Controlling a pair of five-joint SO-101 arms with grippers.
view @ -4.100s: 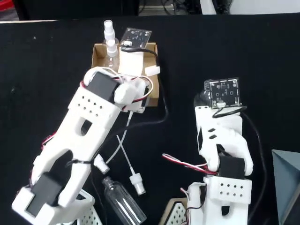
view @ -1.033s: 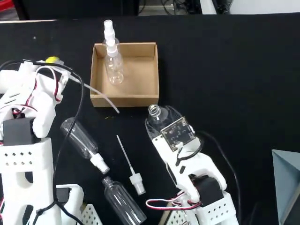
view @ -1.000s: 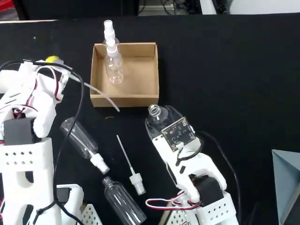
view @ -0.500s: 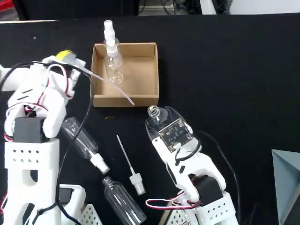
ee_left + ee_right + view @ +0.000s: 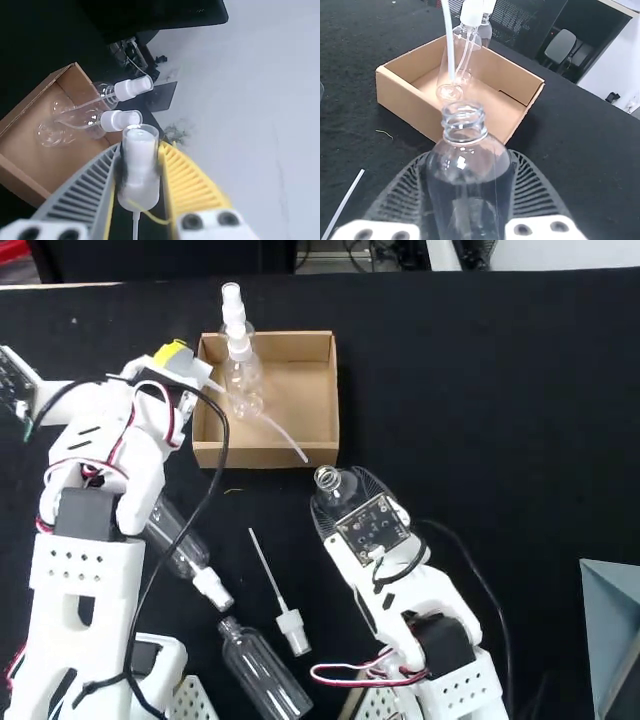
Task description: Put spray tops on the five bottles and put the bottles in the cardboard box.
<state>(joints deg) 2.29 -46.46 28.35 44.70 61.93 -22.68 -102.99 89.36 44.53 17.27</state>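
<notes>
Two capped bottles stand in the cardboard box by the table's far edge. Left claw grips a spray top, right claw an uncapped bottle; the left arm half-hides another bottle.

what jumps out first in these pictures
The right pincer grips a clear plastic bottle with an open neck, tilted just in front of the brown cardboard box. The left pincer holds a white spray top by the box's left wall, its long thin tube slanting across the box. Two clear capped bottles sit at the box's back left.
</notes>
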